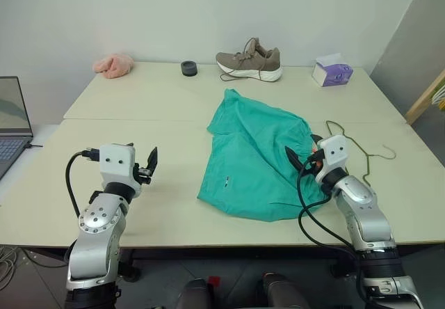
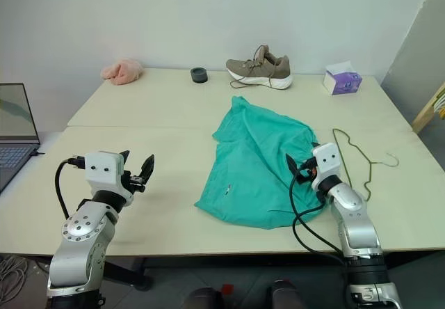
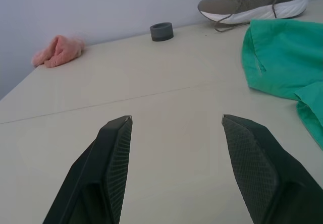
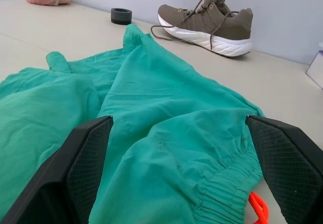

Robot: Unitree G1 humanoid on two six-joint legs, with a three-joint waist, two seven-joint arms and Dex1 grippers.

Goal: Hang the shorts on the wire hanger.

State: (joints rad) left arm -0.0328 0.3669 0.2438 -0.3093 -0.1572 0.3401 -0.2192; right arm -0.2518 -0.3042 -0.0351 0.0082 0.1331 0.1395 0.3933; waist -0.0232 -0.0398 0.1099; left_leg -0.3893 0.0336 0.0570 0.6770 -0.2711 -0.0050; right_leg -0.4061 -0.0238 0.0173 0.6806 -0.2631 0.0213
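The teal shorts (image 1: 254, 159) lie crumpled flat on the middle of the table, their gathered waistband (image 4: 229, 181) and orange drawstring (image 4: 258, 206) at the right edge. The wire hanger (image 1: 369, 159) lies flat on the table just right of the shorts, partly behind my right arm. My right gripper (image 1: 304, 153) is open wide and low over the waistband side of the shorts, fingers (image 4: 83, 158) pointing across the fabric with nothing gripped. My left gripper (image 1: 142, 156) is open over bare table well left of the shorts, nothing between its fingers (image 3: 113, 153).
A tan shoe (image 1: 250, 62), a black ring (image 1: 188, 67), a pink fluffy cloth (image 1: 113, 65) and a purple tissue box (image 1: 332, 71) line the far edge of the table (image 1: 139, 107). A laptop (image 1: 10, 124) stands off the left side. A wooden frame (image 1: 425, 99) rises at far right.
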